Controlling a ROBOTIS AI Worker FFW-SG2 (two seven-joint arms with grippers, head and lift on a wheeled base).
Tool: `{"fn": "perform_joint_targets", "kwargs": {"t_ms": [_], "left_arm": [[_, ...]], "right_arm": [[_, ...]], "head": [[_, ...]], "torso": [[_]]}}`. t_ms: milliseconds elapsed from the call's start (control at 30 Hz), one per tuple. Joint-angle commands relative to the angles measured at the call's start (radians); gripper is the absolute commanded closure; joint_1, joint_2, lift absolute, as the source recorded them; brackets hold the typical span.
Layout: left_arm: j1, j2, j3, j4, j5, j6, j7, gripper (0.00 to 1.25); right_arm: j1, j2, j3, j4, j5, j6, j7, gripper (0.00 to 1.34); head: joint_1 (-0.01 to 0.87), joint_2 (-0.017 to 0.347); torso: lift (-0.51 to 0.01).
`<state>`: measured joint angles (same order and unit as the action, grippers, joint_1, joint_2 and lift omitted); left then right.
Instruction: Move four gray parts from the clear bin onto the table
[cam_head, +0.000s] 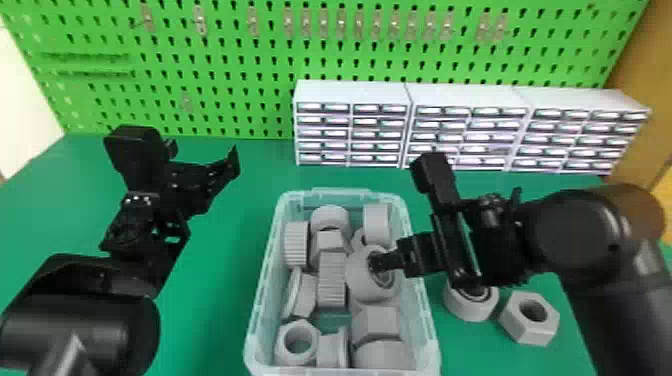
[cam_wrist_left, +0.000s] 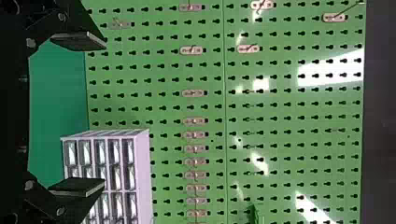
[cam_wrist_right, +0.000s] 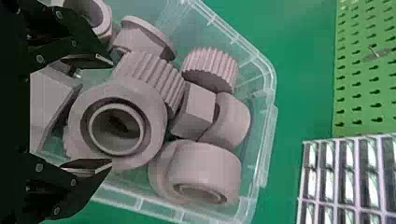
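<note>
The right gripper (cam_wrist_right: 107, 113) is nearer: its fingers stand spread astride a round bearing (cam_head: 357, 282), hole facing up between the tips; whether they touch it, I cannot tell. Around it in the clear bin (cam_head: 429, 320) lie gray parts, including a ridged gear (cam_head: 332, 287) beside it. Right of these fingers, a hex nut (cam_head: 520, 327) and second bearing (cam_head: 462, 306) rest on the table (cam_head: 210, 310). The left gripper (cam_wrist_left: 105, 114), well apart, is spread and bare.

At the back we see a green pegboard (cam_head: 227, 107) — small metal hooks (cam_head: 200, 20) along its upper part — and before it three white drawer cabinets (cam_head: 350, 91) side by side. On our right stands a brownish-yellow surface (cam_head: 645, 75).
</note>
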<state>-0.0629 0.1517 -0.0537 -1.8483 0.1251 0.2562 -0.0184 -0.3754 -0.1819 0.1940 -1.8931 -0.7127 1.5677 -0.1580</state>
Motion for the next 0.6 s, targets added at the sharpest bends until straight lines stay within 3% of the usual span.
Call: {"fn": "perform_joint_targets", "kwargs": {"t_ms": [0, 567], "left_arm": [[-0.002, -0.001, -0.002, 0.001, 0.001, 0.000, 0.000, 0.24], [0.003, -0.001, 0.000, 0.004, 0.010, 0.000, -0.002, 0.24]], "right_arm": [[-0.020, 0.002, 0.035, 0.035, -0.007, 0.004, 0.000, 0.51], [-0.037, 0.002, 0.088, 0.101, -0.008, -0.020, 0.002, 0.51]], "head": [[0.678, 0.034], [0.678, 0.034]], "torso": [[-0.050], [-0.050]]}}
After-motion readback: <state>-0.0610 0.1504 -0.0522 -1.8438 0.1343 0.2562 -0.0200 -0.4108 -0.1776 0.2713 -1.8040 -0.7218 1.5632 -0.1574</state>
